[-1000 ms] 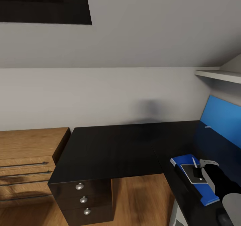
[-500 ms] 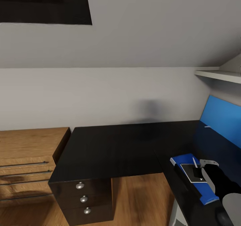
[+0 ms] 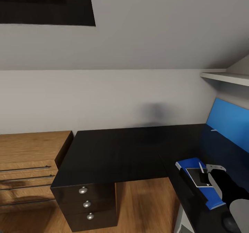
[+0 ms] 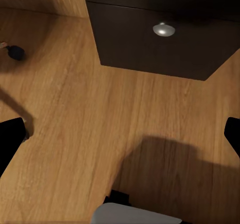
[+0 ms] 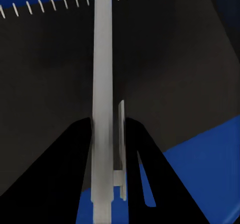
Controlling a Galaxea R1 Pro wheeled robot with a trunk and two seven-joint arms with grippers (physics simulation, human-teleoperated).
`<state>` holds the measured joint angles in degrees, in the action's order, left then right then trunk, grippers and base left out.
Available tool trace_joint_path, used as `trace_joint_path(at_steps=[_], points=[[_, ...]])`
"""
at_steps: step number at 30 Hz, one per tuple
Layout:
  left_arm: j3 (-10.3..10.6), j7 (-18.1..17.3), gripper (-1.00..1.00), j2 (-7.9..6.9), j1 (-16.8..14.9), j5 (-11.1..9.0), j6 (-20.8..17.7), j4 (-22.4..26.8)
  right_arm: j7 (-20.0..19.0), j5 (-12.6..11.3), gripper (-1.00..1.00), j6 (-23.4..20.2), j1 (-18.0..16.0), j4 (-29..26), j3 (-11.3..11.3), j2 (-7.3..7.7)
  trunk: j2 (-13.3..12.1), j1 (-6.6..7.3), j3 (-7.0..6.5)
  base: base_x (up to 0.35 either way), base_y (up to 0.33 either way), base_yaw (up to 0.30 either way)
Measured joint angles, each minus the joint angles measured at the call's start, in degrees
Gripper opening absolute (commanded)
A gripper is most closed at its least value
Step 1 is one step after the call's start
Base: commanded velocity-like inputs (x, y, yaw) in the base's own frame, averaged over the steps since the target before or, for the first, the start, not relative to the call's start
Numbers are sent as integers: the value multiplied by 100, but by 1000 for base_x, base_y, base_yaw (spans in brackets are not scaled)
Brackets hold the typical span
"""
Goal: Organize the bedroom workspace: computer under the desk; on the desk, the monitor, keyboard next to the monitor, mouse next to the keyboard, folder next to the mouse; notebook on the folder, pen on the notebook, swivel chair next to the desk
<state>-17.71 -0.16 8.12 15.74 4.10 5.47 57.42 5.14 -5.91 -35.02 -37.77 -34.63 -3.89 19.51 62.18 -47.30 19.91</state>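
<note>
No legible text, labels, brands, nos. or signs in any view. Folder (image 3: 204,184) at desk's (image 3: 117,153) right front edge: cover plain blue, no readable label. Notebook (image 3: 197,177) on it: dark cover, spiral edge, no lettering. Pen (image 5: 102,109): plain white barrel, no print seen. Drawer fronts: knobs (image 3: 82,191) only, no markings.

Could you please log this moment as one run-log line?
right gripper: shut on pen | pen over notebook | notebook on folder | folder on desk
</note>
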Motion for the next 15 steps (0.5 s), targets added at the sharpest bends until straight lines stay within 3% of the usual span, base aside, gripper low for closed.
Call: trace_joint_path(at_steps=[6,7,15], points=[[0,0,100,0,0,-2,2,0,1,7,-100,6,0,0,0,-1,0,0,0,0,0,0],[0,0,100,0,0,-3,2,0,2,7,100,7,0,0,0,-1,0,0,0,0,0,0],[-2,0,100,0,0,0,2,1,4,122,100,10,0,-2,0,-8,0,0,0,0,0,0]])
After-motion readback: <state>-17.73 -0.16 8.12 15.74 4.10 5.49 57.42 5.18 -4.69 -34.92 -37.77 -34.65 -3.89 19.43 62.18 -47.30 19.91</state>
